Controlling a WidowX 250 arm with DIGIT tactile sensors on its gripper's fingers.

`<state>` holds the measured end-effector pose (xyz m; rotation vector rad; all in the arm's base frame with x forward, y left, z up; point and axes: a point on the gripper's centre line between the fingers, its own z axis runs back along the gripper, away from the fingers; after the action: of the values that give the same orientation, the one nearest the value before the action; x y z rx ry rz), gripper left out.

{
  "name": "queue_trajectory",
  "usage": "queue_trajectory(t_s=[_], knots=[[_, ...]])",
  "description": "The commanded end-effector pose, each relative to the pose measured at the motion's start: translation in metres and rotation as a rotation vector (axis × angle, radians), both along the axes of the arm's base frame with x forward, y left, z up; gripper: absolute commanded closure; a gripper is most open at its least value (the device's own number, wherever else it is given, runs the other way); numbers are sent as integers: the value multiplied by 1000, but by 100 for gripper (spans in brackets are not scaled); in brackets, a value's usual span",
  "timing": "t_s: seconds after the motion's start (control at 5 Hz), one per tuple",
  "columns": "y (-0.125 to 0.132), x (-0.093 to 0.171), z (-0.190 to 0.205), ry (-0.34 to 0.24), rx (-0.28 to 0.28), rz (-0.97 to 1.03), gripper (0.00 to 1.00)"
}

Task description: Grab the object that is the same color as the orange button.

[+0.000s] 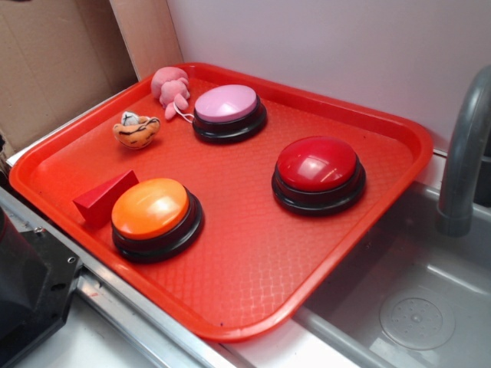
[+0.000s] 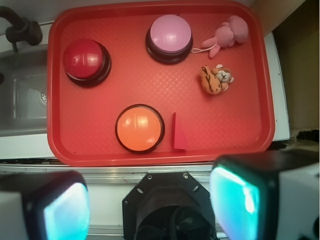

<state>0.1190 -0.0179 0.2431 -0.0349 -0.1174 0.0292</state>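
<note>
A small orange striped plush toy (image 1: 136, 130) (image 2: 216, 79), the object, lies on the red tray (image 1: 253, 261) (image 2: 100, 150) near its far left corner in the exterior view. The large orange button (image 1: 152, 209) (image 2: 139, 128) sits on a black base at the tray's near left. My gripper (image 2: 150, 205) hovers high above and off the tray's near edge, open, with nothing between its teal pads (image 2: 239, 200). It does not show in the exterior view.
A pink plush toy (image 1: 172, 88) (image 2: 227, 36), a pale pink button (image 1: 228, 110) (image 2: 170, 36), a red button (image 1: 317, 170) (image 2: 85, 61) and a red wedge block (image 1: 103, 198) (image 2: 178, 132) share the tray. A sink (image 1: 414, 307) and grey faucet (image 1: 464, 161) lie to the right. Cardboard (image 1: 54, 61) stands behind.
</note>
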Motion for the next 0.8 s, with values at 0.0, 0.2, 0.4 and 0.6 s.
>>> queue_trajectory(t_s=[0.0,0.2,0.4,0.6], knots=[[0,0,0,0,0,0,0],[14,14,-13,-17,-2,178,0],[35,31,-35,5,14,393,0],[57,44,-62,-27,60,619,0]])
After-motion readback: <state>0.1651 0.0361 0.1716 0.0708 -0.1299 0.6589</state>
